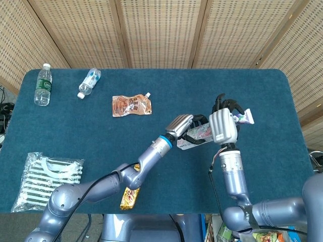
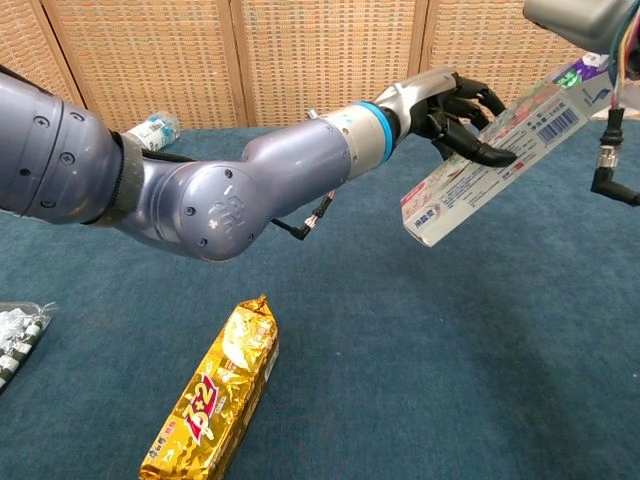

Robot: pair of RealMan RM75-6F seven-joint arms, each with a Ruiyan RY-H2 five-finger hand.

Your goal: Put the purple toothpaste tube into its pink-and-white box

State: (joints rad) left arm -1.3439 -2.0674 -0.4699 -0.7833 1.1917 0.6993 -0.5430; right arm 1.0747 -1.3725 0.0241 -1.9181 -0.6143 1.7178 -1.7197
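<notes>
box: the pink-and-white box is up off the table, tilted, low end toward the left arm, high end at the right hand.
left hand: the left hand has its fingers curled round the box about midway along and carries it.
right hand: the right hand sits at the box's raised end; its fingers are spread open, and it grips nothing.
tube: a purple tip shows just past the box's high end, beside the right hand; this looks like the toothpaste tube, mostly inside already.
step: seating the tube fully, by my reading.
how: hold the box still, push along its long axis, and avoid squeezing the walls flat.
risk: a skewed push could buckle the mouth flaps.
</notes>
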